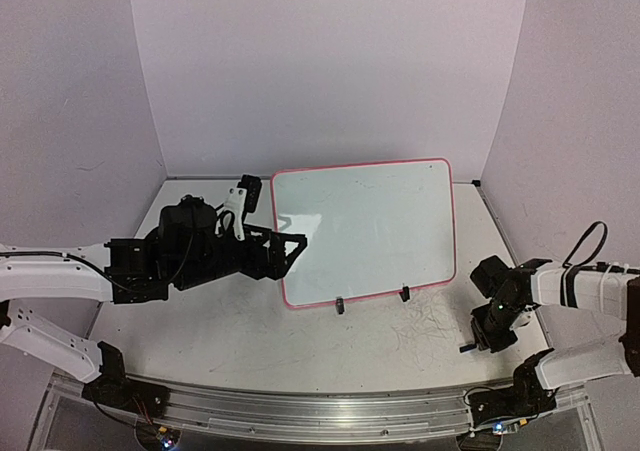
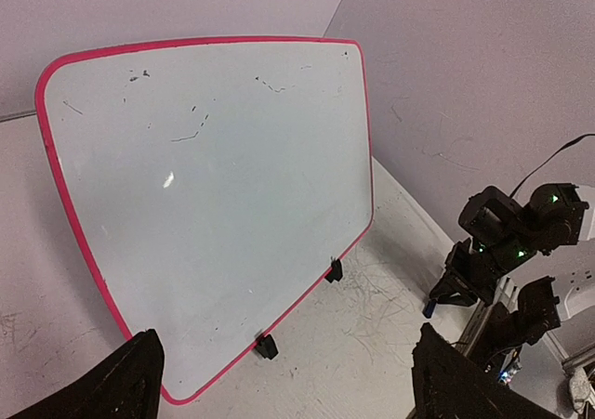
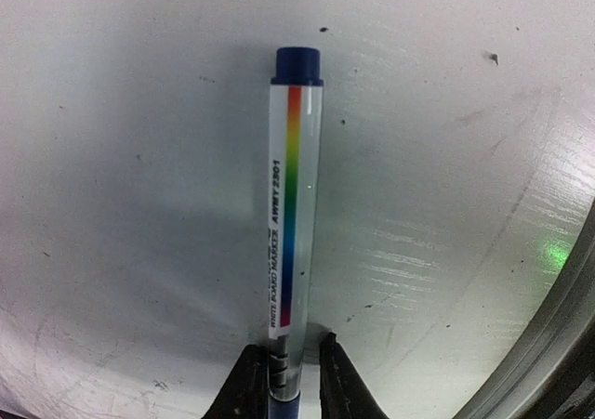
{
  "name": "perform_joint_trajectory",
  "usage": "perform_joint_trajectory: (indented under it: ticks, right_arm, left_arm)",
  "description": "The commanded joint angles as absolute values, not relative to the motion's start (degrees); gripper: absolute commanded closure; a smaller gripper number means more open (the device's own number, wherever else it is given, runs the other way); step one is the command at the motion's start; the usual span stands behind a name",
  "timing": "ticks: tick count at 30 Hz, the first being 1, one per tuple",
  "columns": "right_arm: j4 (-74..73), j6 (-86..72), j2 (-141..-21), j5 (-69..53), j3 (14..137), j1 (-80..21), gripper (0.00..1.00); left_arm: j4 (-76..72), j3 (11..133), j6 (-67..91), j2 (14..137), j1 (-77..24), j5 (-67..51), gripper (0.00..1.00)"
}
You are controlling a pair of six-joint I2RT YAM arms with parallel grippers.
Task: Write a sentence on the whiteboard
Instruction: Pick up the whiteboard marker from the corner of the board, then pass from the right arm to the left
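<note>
Holding the right claw (image 3: 290, 359) open around one blue end of the marker (image 3: 296, 205), fingers (image 3: 246, 382) on both sides of the barrel but not yet gripping. Lies flat on the counter (image 3: 139, 159) close to its near right corner, other blue end pointing away; cannot tell which end is the cap. Looks light, stiff and smooth-barrelled, so likely to swing or slip if pressed tip-down from that far back. Better held nearer the middle of the barrel for writing. Probably needs uncapping first, a job for both claws.

Holding the left claw (image 1: 293, 258) spread wide and empty over the counter's left half, near the left rim of the whiteboard (image 1: 370, 231). Stands leaning back on two black clip feet (image 1: 341, 304) toward the far edge, its right rim close to the counter's right edge. Seems thin and light, hence apt to slide or tip backward under pen pressure; worth bracing at the rim, not on the writing face. Carries only faint specks, no sentence yet.

Leaves open counter in front of the feet, marked with grey scribbles (image 1: 425, 326), between marker and board: room enough, by the look of it, for a lift and carry forward. Tighter on the right, with the wall (image 1: 570, 121) hard by and a metal rail (image 1: 300, 409) along the near edge.
</note>
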State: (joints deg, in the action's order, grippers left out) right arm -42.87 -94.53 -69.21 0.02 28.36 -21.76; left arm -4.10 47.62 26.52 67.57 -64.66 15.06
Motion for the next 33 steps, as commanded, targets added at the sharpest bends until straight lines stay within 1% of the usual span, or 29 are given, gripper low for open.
perform_joint_trajectory:
  ticks: [1,4,6,12,15,19,22,24,27,30,33]
  right_arm:
    - [-38.88,-92.99,-69.53,1.23,27.11,-21.48,0.83]
    - [-36.85,-91.77,-68.14,1.48,26.63,-21.51,0.91]
    - [-35.41,-90.80,-67.13,1.35,26.08,-21.49,0.93]
    - [-34.18,-86.39,-61.28,3.70,25.78,-21.51,0.97]
    - [-33.45,-83.98,-56.40,4.28,24.76,-21.48,1.00]
    - [-29.35,-76.96,-49.16,2.80,22.88,-21.46,1.00]
    - [-21.03,-66.63,-45.04,-1.89,22.49,-21.48,1.00]
    - [-10.87,-55.90,-42.83,-8.57,22.38,-21.47,1.00]
    - [7.33,-45.77,-40.20,-21.06,21.27,-21.57,1.00]
    - [17.29,-40.85,-38.94,-27.63,20.68,-22.08,1.00]
    - [27.66,-42.49,-37.97,-31.61,19.88,-22.88,1.00]
  left_arm:
    - [-5.67,50.97,27.69,68.56,-64.34,14.03,0.06]
    - [-5.71,51.14,29.12,69.02,-64.36,13.61,0.06]
    - [-5.83,51.15,30.22,69.43,-64.34,13.37,0.06]
    - [-7.27,50.26,34.40,70.71,-64.34,11.84,0.06]
    - [-8.15,50.15,36.74,71.75,-64.34,11.14,0.06]
    - [-8.52,51.29,39.23,74.40,-64.33,10.15,0.06]
    - [-8.67,52.65,41.19,76.79,-64.33,8.94,0.06]
    - [-9.05,53.67,42.18,78.49,-64.34,8.01,0.06]
    - [-9.76,56.13,43.19,81.75,-64.34,5.95,0.06]
    - [-12.86,58.87,44.20,85.49,-64.28,2.59,0.08]
    - [-17.51,62.60,44.71,89.83,-64.31,-3.97,0.11]
